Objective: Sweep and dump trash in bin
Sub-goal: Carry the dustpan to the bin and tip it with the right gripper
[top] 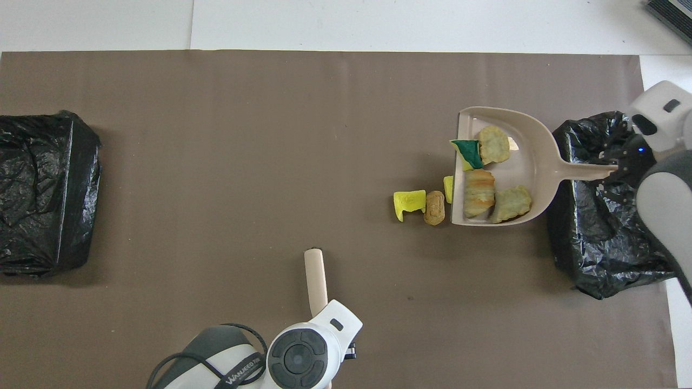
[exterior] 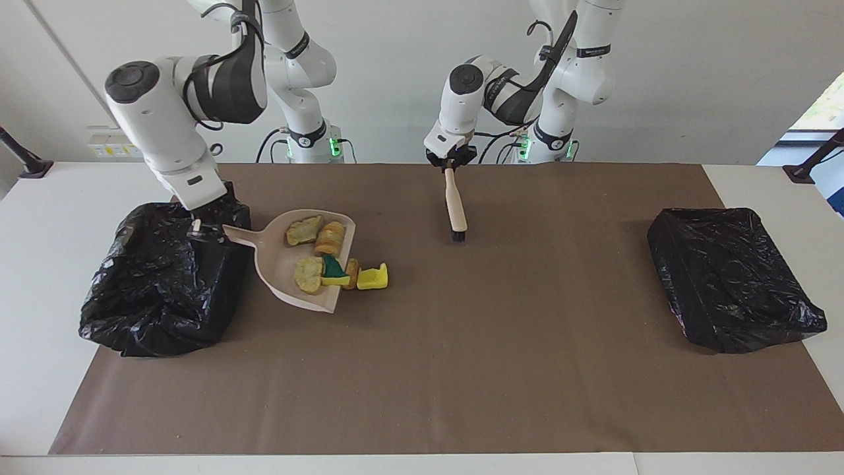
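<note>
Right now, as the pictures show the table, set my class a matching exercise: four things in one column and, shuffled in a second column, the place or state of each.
Things
1. dustpan
2. brush
3. brown cork
4. striped bread chunk

Places or states
A. lying on the brown mat, outside the pan's open edge
B. lying inside the pan
C. hanging bristles-down from the left gripper
D. held by its handle in the right gripper, over the edge of a black-lined bin

Pairs: 1-D, 2-C, 3-A, 4-B
</note>
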Available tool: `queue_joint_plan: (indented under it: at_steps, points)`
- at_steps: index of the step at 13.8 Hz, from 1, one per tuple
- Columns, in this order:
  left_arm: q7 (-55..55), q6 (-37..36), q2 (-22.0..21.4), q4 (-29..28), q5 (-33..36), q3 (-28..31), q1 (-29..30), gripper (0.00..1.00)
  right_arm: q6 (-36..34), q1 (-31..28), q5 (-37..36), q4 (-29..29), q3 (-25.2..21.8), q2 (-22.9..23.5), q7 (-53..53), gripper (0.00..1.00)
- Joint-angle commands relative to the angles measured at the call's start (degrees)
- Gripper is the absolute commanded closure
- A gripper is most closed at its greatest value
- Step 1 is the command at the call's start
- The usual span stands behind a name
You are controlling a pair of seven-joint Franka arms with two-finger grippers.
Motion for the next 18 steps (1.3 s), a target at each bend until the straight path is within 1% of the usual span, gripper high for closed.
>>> queue_joint_plan:
  at_steps: [1, 3, 5, 6, 9, 11, 13, 15, 16, 17, 18]
  points:
    - [0.2, 0.6, -0.6, -0.5, -1.9, 0.8, -0.8, 1.00, -2.6, -8.5, -1.1, 2.6, 0.8, 0.5, -5.1, 1.00]
    - [-0.4, 0.2, 0.5, -0.2, -2.1, 0.7, -1.4, 1.00, -1.7, -14.3, -3.9, 2.8, 0.8, 0.6, -10.3, 1.00]
    - [0.1, 0.7, 0.6, -0.2, -2.4, 0.8, -1.6, 1.00, -0.6, -17.8, -6.9, 3.9, 0.7, 0.7, -15.6, 1.00]
    - [-0.1, 0.7, 0.7, -0.1, -2.8, 0.7, -1.8, 1.00, 0.2, -19.2, -9.8, 3.8, 0.7, 0.6, -17.3, 1.00]
    - [0.1, 0.7, 0.6, -0.2, -2.9, 0.8, -3.3, 1.00, 3.1, -18.7, -22.7, 3.0, 1.4, 0.5, -21.8, 1.00]
    - [0.2, 0.5, 0.6, -0.2, -2.9, 0.8, -3.4, 1.00, 4.8, -16.1, -29.5, 1.4, 1.6, 0.1, -21.6, 1.00]
    - [0.5, 0.4, 0.6, -0.4, -2.9, 0.8, -5.2, 1.00, 5.8, -13.6, -32.9, 1.3, 1.6, 0.2, -20.1, 1.00]
    - [0.4, 0.7, 0.8, -0.3, -2.9, 0.8, -5.2, 1.00, 5.7, -11.6, -35.5, 0.8, 1.6, 0.1, -14.2, 1.00]
    - [0.4, 0.7, 0.8, -0.4, -2.9, 0.8, -5.2, 0.92, 5.1, -10.2, -38.4, 0.7, 1.6, 0.0, -8.5, 1.00]
    - [0.1, 0.6, 0.8, -0.4, -2.9, 0.8, -5.2, 0.64, 4.6, -9.6, -40.4, 0.7, 1.6, 0.0, -3.7, 1.00]
    - [-0.1, 0.3, 0.8, -0.4, -2.9, 0.8, -5.2, 0.57, 3.8, -9.6, -40.8, 0.8, 1.6, -0.1, -1.1, 1.00]
